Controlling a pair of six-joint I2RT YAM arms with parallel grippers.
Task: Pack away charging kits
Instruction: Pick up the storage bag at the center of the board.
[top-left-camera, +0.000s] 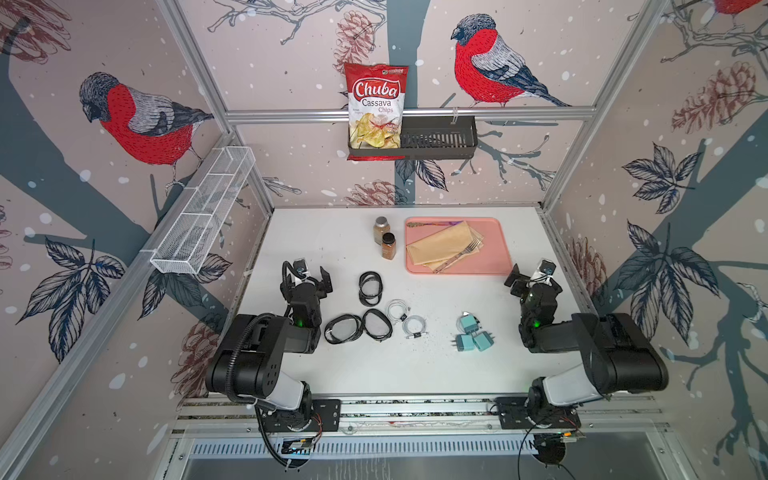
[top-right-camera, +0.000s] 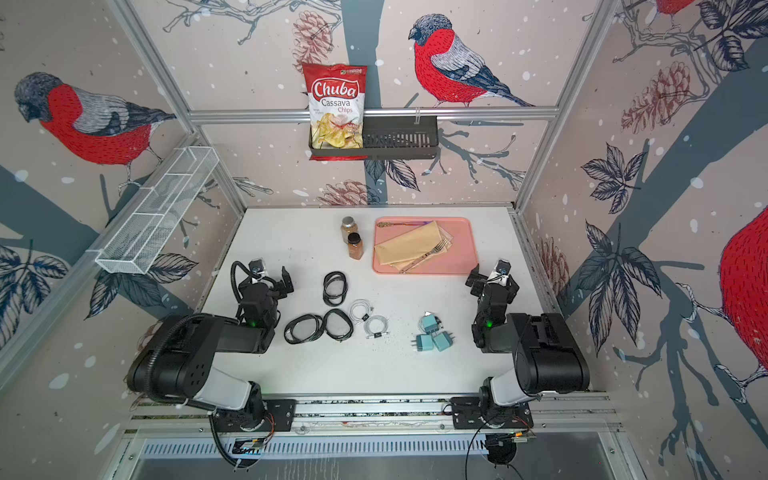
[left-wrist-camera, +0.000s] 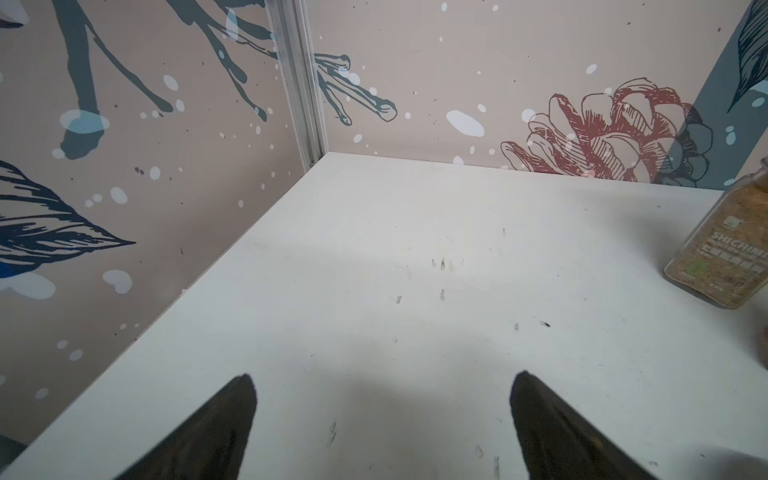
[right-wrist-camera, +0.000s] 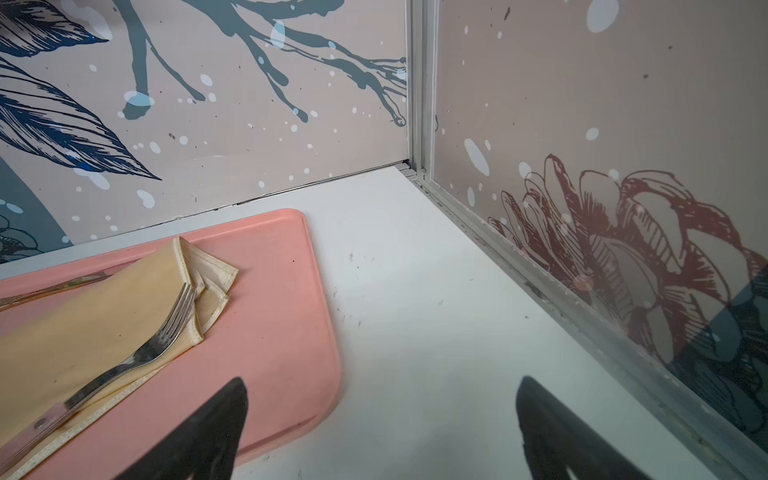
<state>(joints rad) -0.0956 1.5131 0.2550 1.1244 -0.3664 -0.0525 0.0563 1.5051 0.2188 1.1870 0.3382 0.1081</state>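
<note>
Your left hand (top-left-camera: 305, 276) and right hand (top-left-camera: 532, 278) are hanging released, empty; the teal chargers (top-left-camera: 471, 334) are lying lower-left of the right hand, nearer it.

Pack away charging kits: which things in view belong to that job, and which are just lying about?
Job:
teal chargers
white cables
black cables

Lying about:
spice jars
pink tray
napkin
fork
chips bag
</note>
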